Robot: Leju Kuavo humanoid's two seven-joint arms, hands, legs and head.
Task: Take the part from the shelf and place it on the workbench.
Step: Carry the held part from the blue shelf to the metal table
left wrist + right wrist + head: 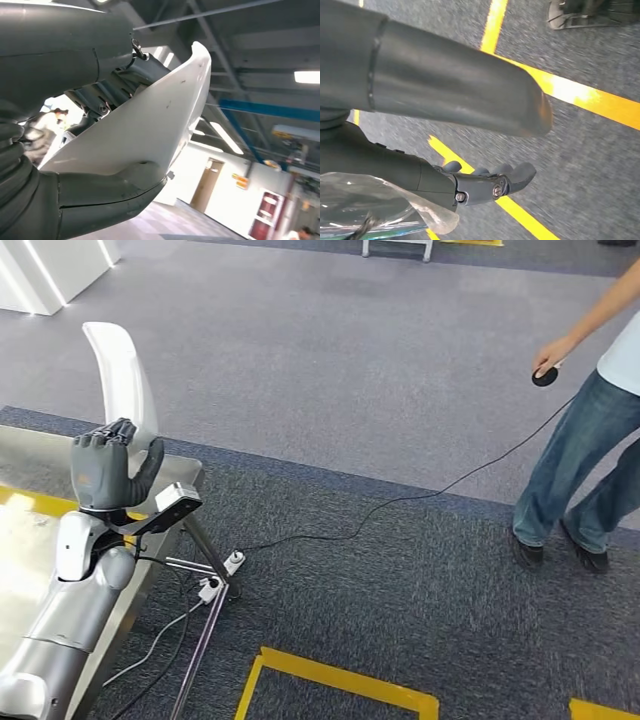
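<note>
My forearm is cut off at the near left edge of the head view, and much of the curved white plastic part (121, 375) is hidden behind my left hand (106, 470), so I cannot make out its lower end. In the left wrist view the same part (151, 120) shows a smooth, glossy, blade-like face with a few small dark marks, and my grey thumb and dark fingers (113, 85) are closed around it. It stands upright in my grip, over the far right corner of the shiny steel workbench (23, 550), whose top carries a yellow stripe.

My right hand (471, 185) hangs above grey carpet (584, 165) crossed by yellow tape lines (584, 97). The thick grey thumb lies straight and the dark fingers stretch out apart from it, touching nothing; crumpled clear plastic film (376, 200) sits beside the wrist.

On the far right a person in blue jeans (581, 460) is cut off at the frame, a hand (555, 352) on a small black round object (545, 376) with a thin black cable (392, 502) trailing over the carpet to white plugs (219, 578) under the bench.
</note>
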